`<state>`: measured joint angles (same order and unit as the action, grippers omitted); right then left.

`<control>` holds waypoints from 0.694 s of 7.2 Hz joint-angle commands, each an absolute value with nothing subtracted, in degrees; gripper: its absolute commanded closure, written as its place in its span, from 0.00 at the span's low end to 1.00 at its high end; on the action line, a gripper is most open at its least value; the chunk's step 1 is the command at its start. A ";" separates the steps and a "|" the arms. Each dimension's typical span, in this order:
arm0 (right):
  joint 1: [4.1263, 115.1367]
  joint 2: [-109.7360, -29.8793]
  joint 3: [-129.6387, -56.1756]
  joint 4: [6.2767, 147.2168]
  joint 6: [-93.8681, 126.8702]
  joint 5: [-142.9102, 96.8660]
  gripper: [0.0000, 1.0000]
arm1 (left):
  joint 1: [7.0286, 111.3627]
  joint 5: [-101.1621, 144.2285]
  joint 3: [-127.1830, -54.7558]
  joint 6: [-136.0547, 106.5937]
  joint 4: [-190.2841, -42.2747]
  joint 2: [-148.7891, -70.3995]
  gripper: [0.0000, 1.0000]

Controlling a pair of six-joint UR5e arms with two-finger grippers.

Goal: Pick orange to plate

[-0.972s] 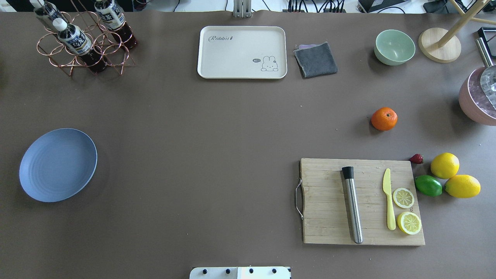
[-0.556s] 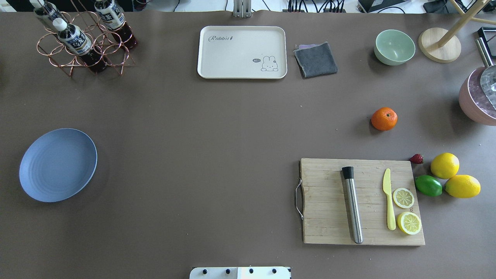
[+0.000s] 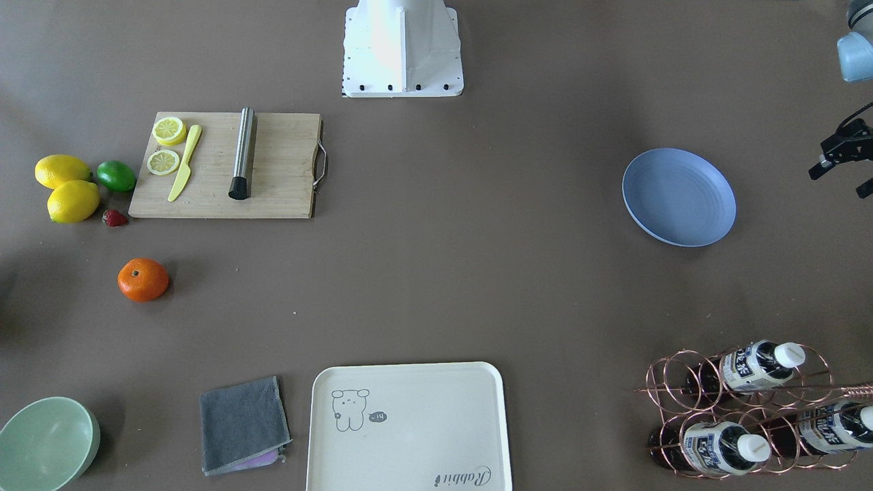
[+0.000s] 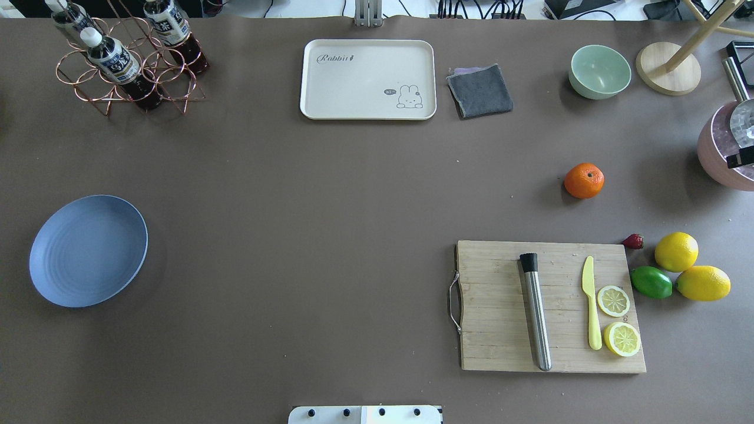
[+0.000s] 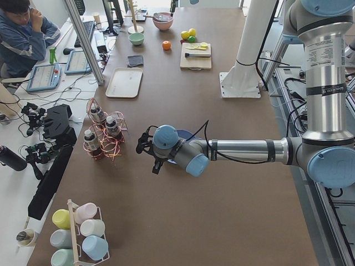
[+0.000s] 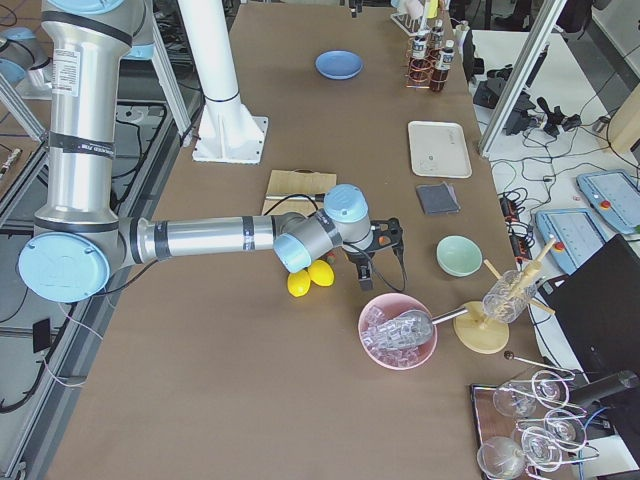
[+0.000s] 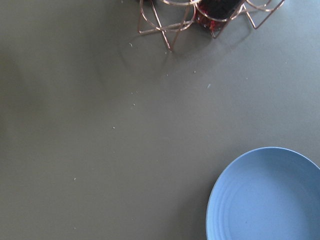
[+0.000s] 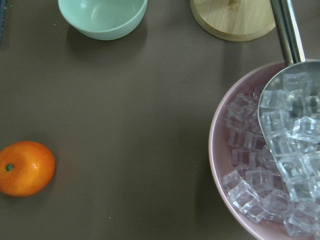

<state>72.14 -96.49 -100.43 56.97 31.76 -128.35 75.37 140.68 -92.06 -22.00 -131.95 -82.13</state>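
The orange [image 4: 584,180] sits on the bare bench [image 4: 330,194] on the robot's right side, just beyond the board [image 4: 500,306] and near a strawberry [image 4: 633,241], touching neither. The plate [image 4: 88,251] lies well apart from it on the left side of the bench, with nothing on it. The right gripper [image 6: 382,272] hangs above the bench between the orange and the ice bowl [image 4: 726,154]; its wrist view looks down on the orange at lower left, the ice bowl at right and the green bowl [image 8: 102,17] at top. The left gripper [image 5: 147,157] hangs beside the plate's outer edge, between it and the bottle rack [image 5: 102,136]. Neither gripper holds anything. Both grippers' fingers are spread wide.
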 commanded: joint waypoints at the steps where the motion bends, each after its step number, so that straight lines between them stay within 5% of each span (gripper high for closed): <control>1: 68.03 -95.80 -100.55 54.58 36.65 -125.60 0.00 | 64.82 134.84 -84.59 -38.87 -149.60 -82.26 0.02; 4: 67.85 -95.80 -100.46 54.58 36.56 -125.60 0.00 | 55.47 127.71 -82.27 -46.49 -157.40 -82.27 0.02; 5: 67.85 -95.80 -100.46 54.58 36.56 -125.60 0.00 | 55.46 127.71 -82.09 -45.97 -157.41 -82.09 0.11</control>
